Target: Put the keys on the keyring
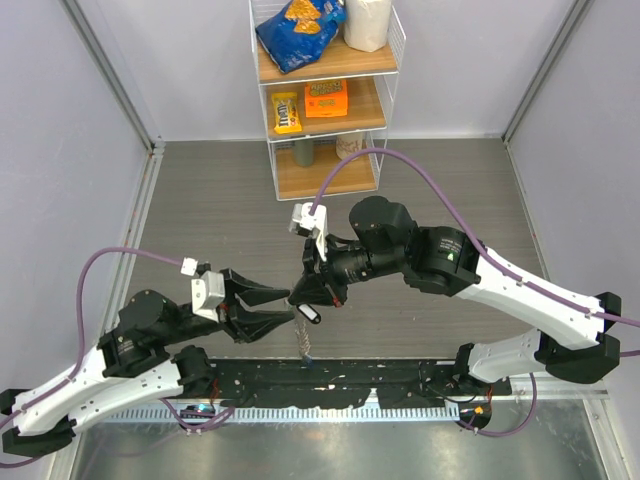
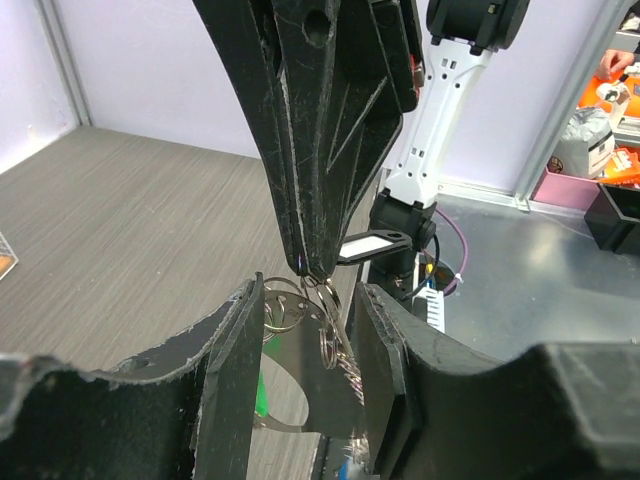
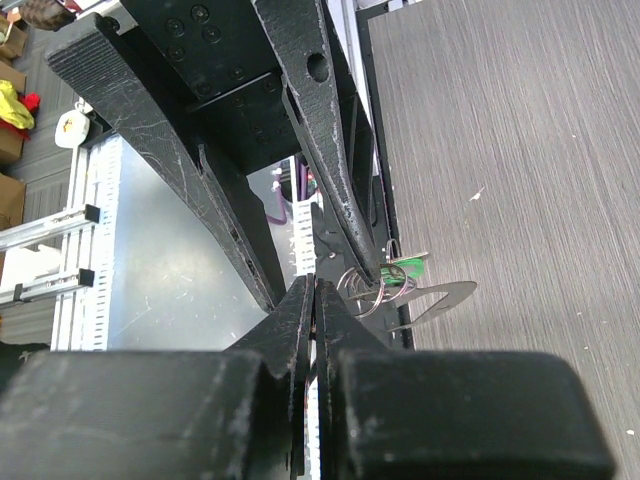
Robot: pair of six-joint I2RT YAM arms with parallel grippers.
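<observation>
My right gripper (image 1: 305, 293) points left and slightly down and is shut on the top of a bunch of small silver rings (image 2: 325, 300). The keyring chain (image 1: 303, 342) hangs from that bunch. A black-and-white tag (image 2: 375, 245) sticks out beside its fingertips. A green key (image 2: 260, 395) and a flat silver metal piece (image 2: 290, 375) hang with the rings. They also show in the right wrist view, the green key (image 3: 408, 267) next to the rings (image 3: 372, 288). My left gripper (image 1: 290, 304) is open, and one fingertip (image 3: 368, 272) is at the rings. The other keys are hidden.
A white wire shelf (image 1: 325, 110) with snack bags and boxes stands at the back centre. A black strip (image 1: 330, 385) runs along the table's front edge below the chain. Grey walls close in left and right.
</observation>
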